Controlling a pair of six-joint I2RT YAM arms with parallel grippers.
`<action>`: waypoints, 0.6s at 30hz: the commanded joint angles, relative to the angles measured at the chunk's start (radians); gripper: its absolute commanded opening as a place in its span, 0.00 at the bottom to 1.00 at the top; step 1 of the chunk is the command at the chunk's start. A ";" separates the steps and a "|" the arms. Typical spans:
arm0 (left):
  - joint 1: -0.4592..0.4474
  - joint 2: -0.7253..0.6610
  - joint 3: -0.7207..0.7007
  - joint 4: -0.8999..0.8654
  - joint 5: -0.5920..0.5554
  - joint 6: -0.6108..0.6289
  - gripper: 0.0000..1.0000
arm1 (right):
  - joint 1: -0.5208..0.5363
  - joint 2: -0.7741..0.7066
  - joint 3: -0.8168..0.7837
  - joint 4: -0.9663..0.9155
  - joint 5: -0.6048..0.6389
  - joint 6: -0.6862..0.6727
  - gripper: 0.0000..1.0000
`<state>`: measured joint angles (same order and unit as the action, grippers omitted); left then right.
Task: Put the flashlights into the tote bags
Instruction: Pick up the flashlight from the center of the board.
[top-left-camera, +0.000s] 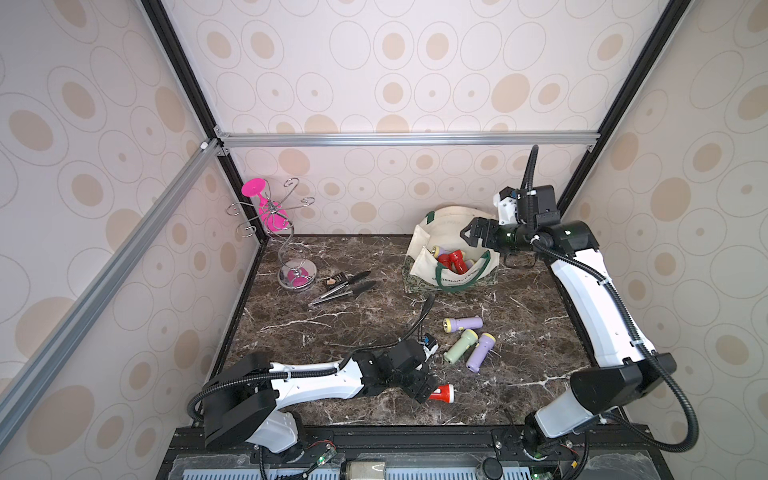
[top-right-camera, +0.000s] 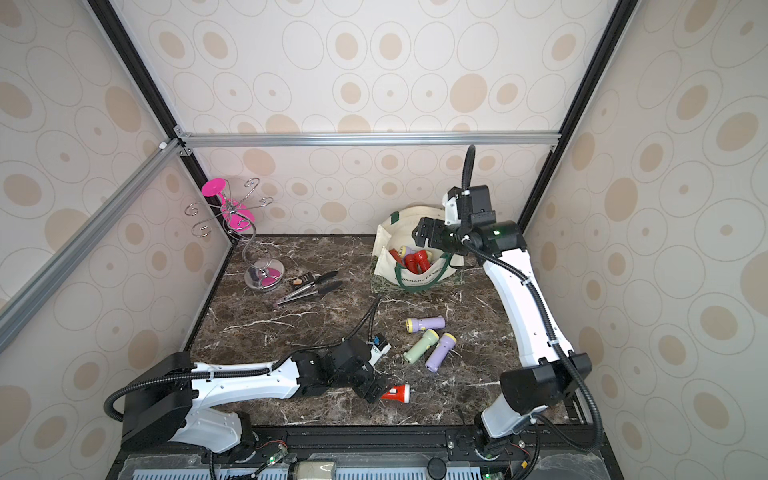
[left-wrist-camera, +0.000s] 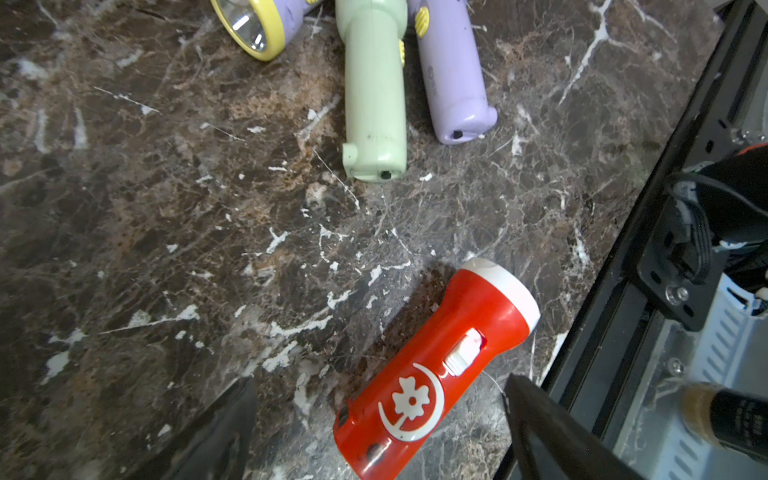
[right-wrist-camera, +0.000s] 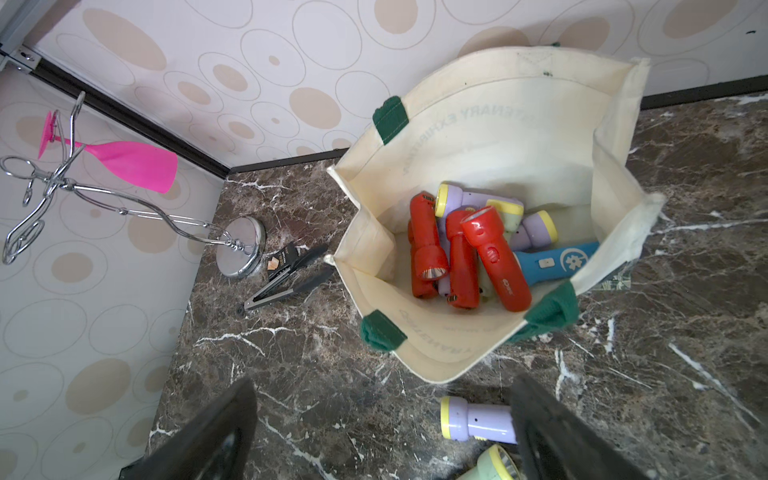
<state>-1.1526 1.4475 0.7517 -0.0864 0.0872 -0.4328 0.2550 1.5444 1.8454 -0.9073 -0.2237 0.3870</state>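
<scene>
The left jaws stand apart around the tail of the red plastic flashlight (top-left-camera: 441, 393), which points toward three o'clock; the right jaws are apart, empty.

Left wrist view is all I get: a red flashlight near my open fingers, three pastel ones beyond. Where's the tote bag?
Observer: The tote bag stands on the far side of the table, right of centre, mouth open.
Operator: Anything inside?
Observer: A pile of flashlights, among them a blue flashlight.
Operator: And the other arm?
Observer: The right gripper hangs open and empty just above the bag.
</scene>
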 joint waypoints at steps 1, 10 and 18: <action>-0.029 0.033 0.016 -0.016 0.032 0.019 0.94 | 0.009 -0.085 -0.095 -0.007 -0.023 -0.008 0.97; -0.057 0.123 0.064 -0.058 0.006 0.059 0.95 | 0.010 -0.254 -0.347 -0.018 -0.037 -0.012 0.97; -0.068 0.175 0.075 -0.034 -0.004 0.054 0.85 | 0.010 -0.328 -0.513 -0.022 -0.029 -0.019 0.96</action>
<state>-1.2030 1.6028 0.7921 -0.1135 0.0986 -0.3973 0.2573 1.2415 1.3529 -0.9176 -0.2573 0.3790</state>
